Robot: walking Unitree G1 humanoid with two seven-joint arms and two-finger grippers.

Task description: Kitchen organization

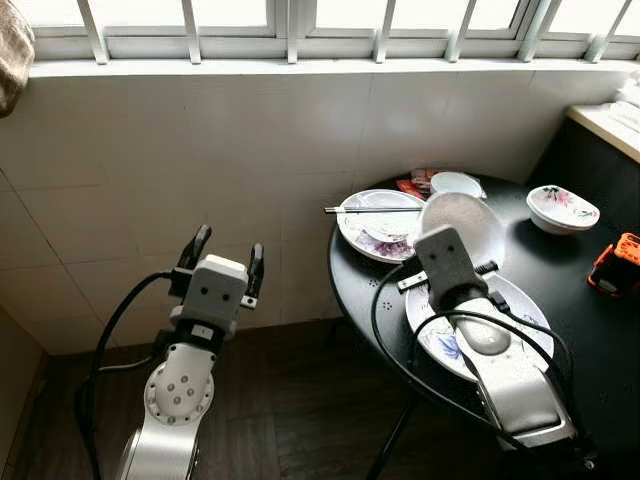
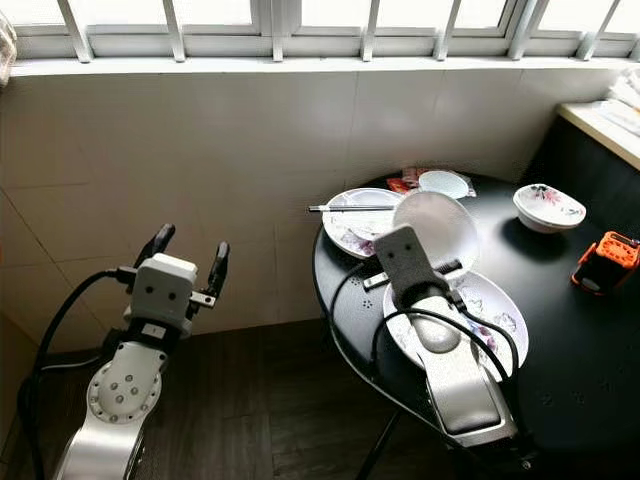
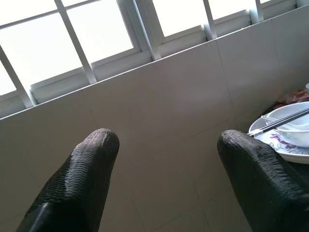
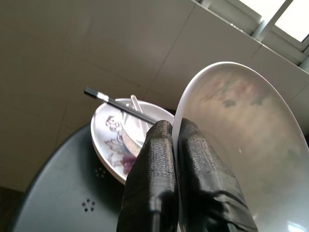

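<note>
Right tool (image 4: 173,159) pinches the rim of a white plate (image 1: 463,228), its two black fingers pressed together on either side of the edge. That plate is lifted and tilted up on its edge above the round black desk (image 1: 570,290), over a flowered plate (image 1: 525,310) that lies flat on the desk beneath the silver right arm. Just beyond the held plate, toward the tiled wall, sits another patterned plate (image 1: 370,235) holding a small white bowl with a spoon, and a pair of dark chopsticks (image 1: 372,209) rests across it, the tips jutting out past the desk's edge. Behind that are a small white dish (image 1: 456,183) and some red wrappers (image 1: 409,187). Farther to the right a flowered bowl (image 1: 562,208) stands on the desk, and an orange and black object (image 1: 616,264) lies near the edge of view. Left tool (image 1: 221,262) is raised off to the left of the desk, in front of the wall below the window, its fingers spread apart and holding nothing.
</note>
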